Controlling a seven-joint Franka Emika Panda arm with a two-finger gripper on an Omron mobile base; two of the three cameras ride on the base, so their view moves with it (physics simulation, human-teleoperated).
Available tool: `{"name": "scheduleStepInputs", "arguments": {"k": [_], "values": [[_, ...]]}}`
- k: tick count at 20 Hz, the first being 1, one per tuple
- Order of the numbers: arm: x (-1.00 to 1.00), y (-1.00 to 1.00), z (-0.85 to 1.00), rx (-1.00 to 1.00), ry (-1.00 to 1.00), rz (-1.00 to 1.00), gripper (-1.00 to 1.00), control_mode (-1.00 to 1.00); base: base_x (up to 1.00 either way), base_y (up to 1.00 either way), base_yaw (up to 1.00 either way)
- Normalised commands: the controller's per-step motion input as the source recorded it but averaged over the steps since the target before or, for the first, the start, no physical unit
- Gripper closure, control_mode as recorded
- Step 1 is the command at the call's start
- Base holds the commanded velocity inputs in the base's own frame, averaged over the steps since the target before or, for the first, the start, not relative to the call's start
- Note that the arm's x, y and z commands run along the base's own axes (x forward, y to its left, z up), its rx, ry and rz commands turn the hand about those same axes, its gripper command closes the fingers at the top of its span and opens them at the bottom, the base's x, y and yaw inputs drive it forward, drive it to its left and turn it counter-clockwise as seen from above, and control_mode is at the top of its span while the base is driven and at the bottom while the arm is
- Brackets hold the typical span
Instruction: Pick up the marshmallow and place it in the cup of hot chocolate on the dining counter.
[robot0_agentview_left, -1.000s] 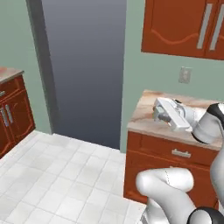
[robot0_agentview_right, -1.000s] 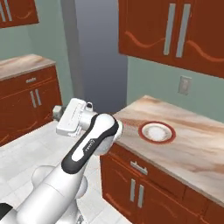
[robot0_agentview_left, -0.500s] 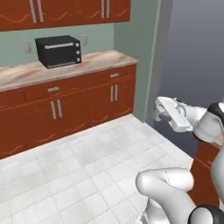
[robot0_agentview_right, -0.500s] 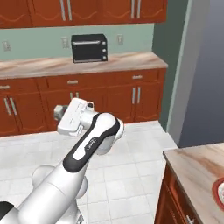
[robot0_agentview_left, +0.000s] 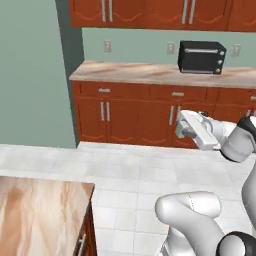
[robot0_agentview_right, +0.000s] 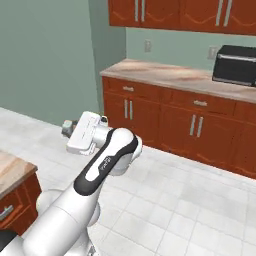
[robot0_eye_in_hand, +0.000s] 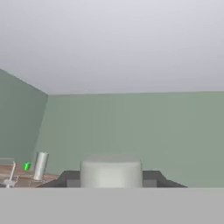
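My gripper is shut on the marshmallow, a greyish-white soft block that sits between the two dark fingertips at the bottom of the hand view. Far off at the lower left of that view stands the small green cup of hot chocolate on the brown dining counter. In the base views the gripper is held up in the air over the tiled floor. A marbled corner of the dining counter lies at the lower left.
A tall silver canister stands right beside the green cup. Wall cabinets with a marbled top carry a black toaster oven. A green wall stands at the left. White floor tiles lie between.
The whole picture has swung round with the base: the tall grey panel and plate counter are gone, the toaster oven has shifted right, and a counter corner has come in at lower left. The gripper stays shut.
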Motion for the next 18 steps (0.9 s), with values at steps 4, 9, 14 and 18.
{"name": "scheduleStepInputs", "arguments": {"k": [4, 9, 14, 18], "values": [[0.0, 0.0, 0.0, 0.0, 0.0, 0.0, 1.0, 1.0, 0.0, 0.0, 1.0], [0.0, 0.0, 0.0, 0.0, 0.0, 0.0, 1.0, 1.0, 0.0, 0.0, 1.0], [0.0, 0.0, 0.0, 0.0, 0.0, 0.0, 1.0, 1.0, 0.0, 0.0, 1.0], [0.0, 0.0, 0.0, 0.0, 0.0, 0.0, 1.0, 1.0, -0.1, 0.11, 0.92]]}}
